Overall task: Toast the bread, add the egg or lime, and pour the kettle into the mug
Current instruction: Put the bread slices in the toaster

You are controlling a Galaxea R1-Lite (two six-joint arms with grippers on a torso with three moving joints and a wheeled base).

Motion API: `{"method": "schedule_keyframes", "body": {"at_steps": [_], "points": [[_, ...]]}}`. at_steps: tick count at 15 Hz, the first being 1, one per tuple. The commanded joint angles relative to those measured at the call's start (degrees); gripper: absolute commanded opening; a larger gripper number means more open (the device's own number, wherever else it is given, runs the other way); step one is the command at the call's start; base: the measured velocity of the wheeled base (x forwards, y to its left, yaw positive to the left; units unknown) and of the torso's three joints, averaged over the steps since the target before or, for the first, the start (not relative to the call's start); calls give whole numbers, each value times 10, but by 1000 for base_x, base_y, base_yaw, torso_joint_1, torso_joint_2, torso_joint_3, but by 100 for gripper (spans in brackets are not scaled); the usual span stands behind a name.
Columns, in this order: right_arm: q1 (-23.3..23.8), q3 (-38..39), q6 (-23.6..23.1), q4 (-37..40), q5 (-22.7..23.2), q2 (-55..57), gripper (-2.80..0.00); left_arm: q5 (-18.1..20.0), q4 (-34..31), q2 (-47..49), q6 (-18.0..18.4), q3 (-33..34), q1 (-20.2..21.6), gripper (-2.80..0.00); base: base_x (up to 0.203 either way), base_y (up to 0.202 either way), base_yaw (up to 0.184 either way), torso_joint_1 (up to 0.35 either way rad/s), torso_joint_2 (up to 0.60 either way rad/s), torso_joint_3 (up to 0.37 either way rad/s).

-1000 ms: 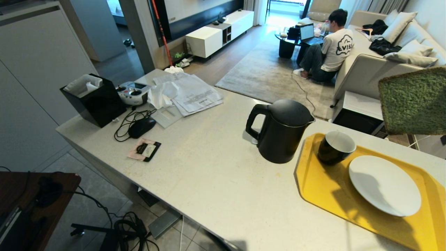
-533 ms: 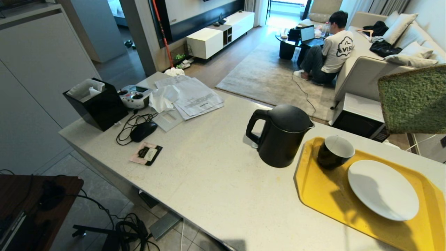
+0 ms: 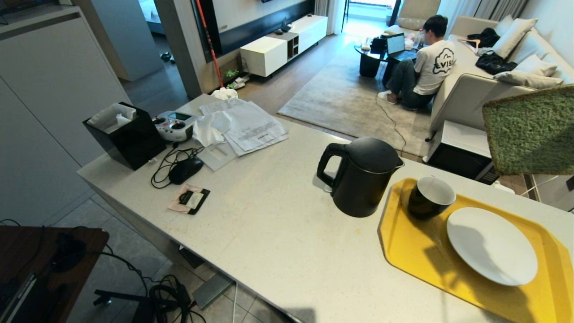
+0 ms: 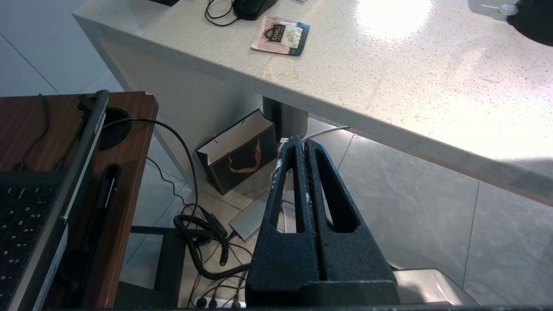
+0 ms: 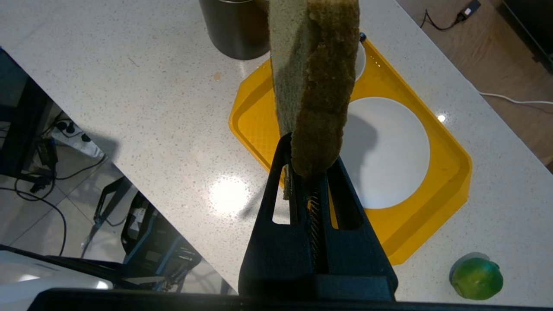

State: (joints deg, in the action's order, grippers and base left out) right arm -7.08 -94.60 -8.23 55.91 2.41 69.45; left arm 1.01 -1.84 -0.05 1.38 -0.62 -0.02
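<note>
A green slice of bread (image 3: pixel 531 132) with a brown crust (image 5: pixel 322 86) hangs in the air over the yellow tray (image 3: pixel 417 251), pinched edge-on in my right gripper (image 5: pixel 309 149), which is shut on its end. The black kettle (image 3: pixel 361 175) stands on the counter just left of the tray. The black mug (image 3: pixel 428 197) and a white plate (image 3: pixel 491 244) sit on the tray. A green lime (image 5: pixel 475 276) lies on the counter beside the tray's corner. My left gripper (image 4: pixel 302 144) hangs shut and empty beyond the counter's near edge. The egg is out of view.
Papers (image 3: pixel 251 123), a controller (image 3: pixel 172 125), a black tissue box (image 3: pixel 125 137), a mouse with cable (image 3: pixel 184 170) and a sachet (image 3: pixel 189 198) crowd the counter's far left. A person sits on the rug beyond. A wooden desk (image 4: pixel 65 142) and cables lie by the left arm.
The whole head view has slid down slightly, so the camera moved. The bread stays held at the right edge; nothing on the counter shifted.
</note>
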Motion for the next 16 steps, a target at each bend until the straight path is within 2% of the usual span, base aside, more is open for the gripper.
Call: {"method": "schedule_keyframes", "body": {"at_steps": [1, 5, 16], "points": [[0, -6, -1, 2, 0, 2, -280, 0, 0, 0, 0, 0, 0, -280, 0, 0, 0, 0, 0, 0], [0, 3, 0, -35, 0, 2, -280, 0, 0, 0, 0, 0, -1, -280, 2, 2, -27, 0, 0, -1], [0, 1, 0, -43, 1, 2, -280, 0, 0, 0, 0, 0, 0, -280, 1, 8, -171, 4, 3, 1]]}}
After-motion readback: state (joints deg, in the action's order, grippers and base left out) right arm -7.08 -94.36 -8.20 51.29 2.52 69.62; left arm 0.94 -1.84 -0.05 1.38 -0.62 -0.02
